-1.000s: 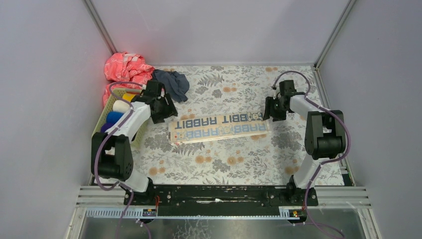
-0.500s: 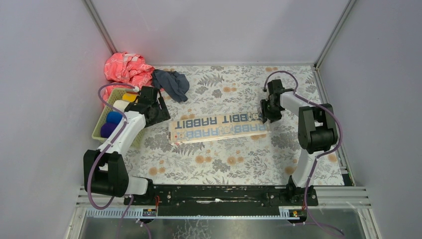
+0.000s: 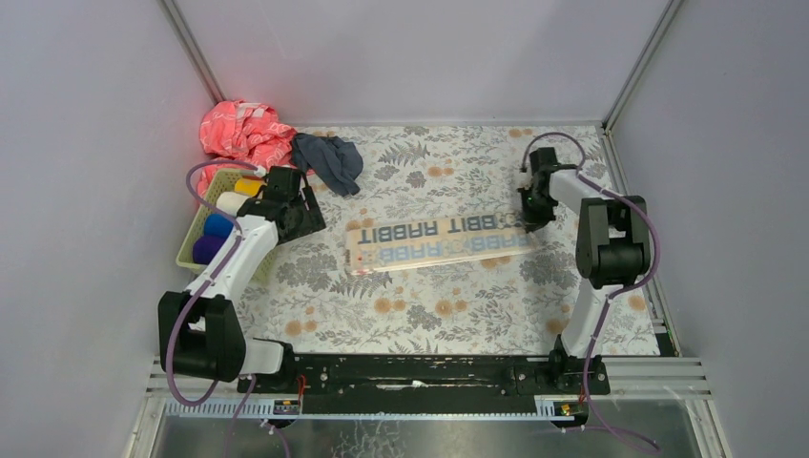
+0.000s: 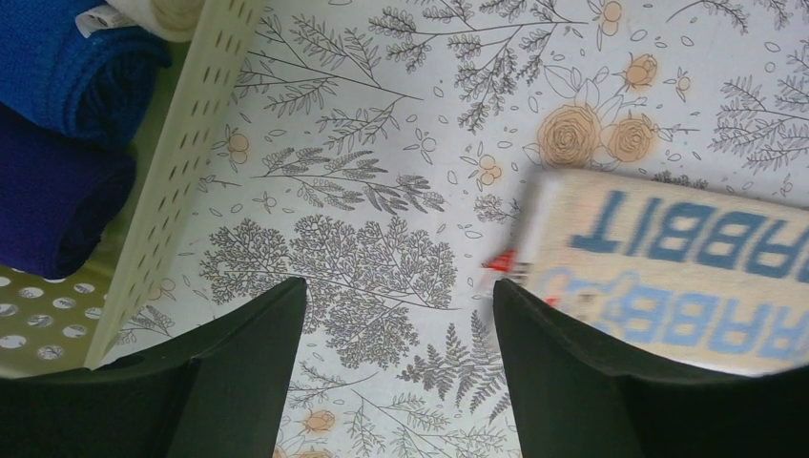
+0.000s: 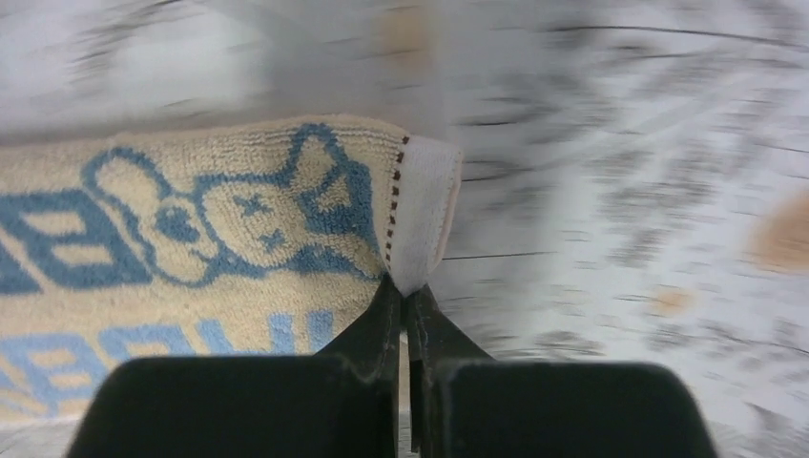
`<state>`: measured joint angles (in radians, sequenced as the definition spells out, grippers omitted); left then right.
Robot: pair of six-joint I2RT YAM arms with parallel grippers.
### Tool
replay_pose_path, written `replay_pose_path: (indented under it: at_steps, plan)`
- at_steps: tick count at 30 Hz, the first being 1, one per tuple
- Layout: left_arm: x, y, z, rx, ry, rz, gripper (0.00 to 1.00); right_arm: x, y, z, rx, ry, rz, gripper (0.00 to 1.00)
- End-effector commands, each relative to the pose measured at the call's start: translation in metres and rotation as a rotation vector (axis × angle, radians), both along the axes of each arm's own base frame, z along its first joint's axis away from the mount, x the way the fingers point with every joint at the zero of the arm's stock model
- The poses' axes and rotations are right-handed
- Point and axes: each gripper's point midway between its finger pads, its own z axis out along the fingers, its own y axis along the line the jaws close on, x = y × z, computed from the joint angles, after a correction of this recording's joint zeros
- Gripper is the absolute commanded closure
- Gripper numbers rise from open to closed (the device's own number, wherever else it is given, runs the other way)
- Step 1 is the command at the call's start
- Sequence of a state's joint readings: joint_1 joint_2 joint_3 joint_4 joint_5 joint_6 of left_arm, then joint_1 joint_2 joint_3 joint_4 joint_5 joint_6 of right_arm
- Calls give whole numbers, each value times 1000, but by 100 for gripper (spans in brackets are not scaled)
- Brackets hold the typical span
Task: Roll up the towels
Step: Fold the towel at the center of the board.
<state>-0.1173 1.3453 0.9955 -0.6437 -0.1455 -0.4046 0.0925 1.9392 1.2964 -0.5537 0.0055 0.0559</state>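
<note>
The cream towel printed "RABBIT" (image 3: 439,239) lies flat as a long folded strip mid-table. My right gripper (image 3: 530,221) is at its right end. In the right wrist view the right gripper (image 5: 405,286) is shut on the white hemmed corner of the towel (image 5: 219,219). My left gripper (image 3: 303,215) hovers open just left of the strip's other end. Between its fingers, the left gripper (image 4: 399,286) has only table covering, with the towel end (image 4: 687,277) to its right. A dark grey-blue towel (image 3: 329,160) lies crumpled at the back left.
A pale green basket (image 3: 189,246) at the left holds yellow (image 3: 250,186), white (image 3: 229,202), blue (image 3: 217,225) and purple (image 3: 205,250) rolls. Its perforated wall (image 4: 172,181) is close to my left gripper. A pink-red cloth (image 3: 243,129) is bunched in the back left corner.
My right gripper closed on the towel's right corner and pulled it right, sliding the whole strip that way. My left gripper swung slightly left, away from the towel's end, then stayed put.
</note>
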Motion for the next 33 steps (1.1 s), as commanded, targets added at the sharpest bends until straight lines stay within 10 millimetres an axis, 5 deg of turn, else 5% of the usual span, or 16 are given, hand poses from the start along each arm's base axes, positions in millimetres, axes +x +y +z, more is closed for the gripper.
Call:
replay_pose_path:
  at_steps: [1,6,9,15,23,33]
  plan:
    - [4,-8,7,-25,-42,-46,29,-3,-103,15,-311,46,-133,100]
    - [3,-9,7,-25,-42,-52,29,15,-152,67,-542,-3,-184,100]
    - [2,-14,6,-32,-38,-71,29,19,-145,83,-501,-19,-198,100]
    - [2,-24,4,-68,-24,-108,29,17,-30,94,24,-150,-60,100]
    - [1,-29,2,-82,-16,-123,29,-14,104,101,291,-98,188,100]
    - [1,-31,-4,-80,1,-131,29,-23,195,98,349,-50,260,100]
